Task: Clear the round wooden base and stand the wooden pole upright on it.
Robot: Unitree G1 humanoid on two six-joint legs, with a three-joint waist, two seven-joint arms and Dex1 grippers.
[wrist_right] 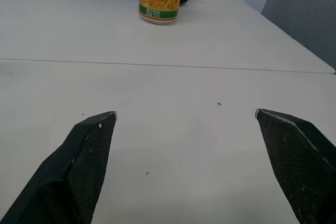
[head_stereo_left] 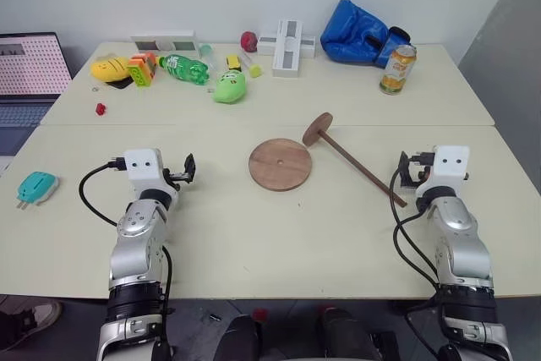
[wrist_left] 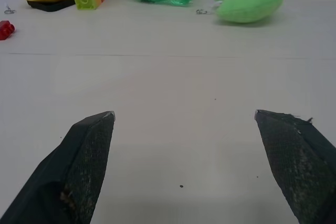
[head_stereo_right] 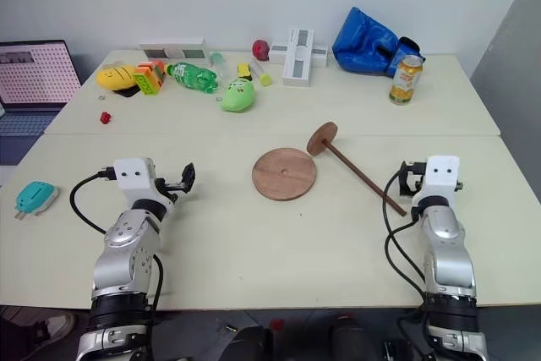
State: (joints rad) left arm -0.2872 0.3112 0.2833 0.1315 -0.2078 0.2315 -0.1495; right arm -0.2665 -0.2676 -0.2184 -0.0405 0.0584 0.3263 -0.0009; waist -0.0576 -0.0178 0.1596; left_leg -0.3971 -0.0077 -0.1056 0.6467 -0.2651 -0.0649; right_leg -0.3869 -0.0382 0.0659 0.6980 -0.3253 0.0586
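Observation:
The round wooden base lies flat in the middle of the table with nothing on it, its small centre hole showing. Just to its right the wooden pole lies on the table. Its small disc end is tipped up close to the base's far right edge, and its thin end points toward my right arm. My left gripper is open over bare table to the left of the base. On the other side my right gripper is also open and holds nothing, close to the pole's thin end.
Along the far edge sit a yellow plush, a green bottle, a green plush, white boxes, a blue boxing glove and an orange can. A laptop and a teal object are at the left.

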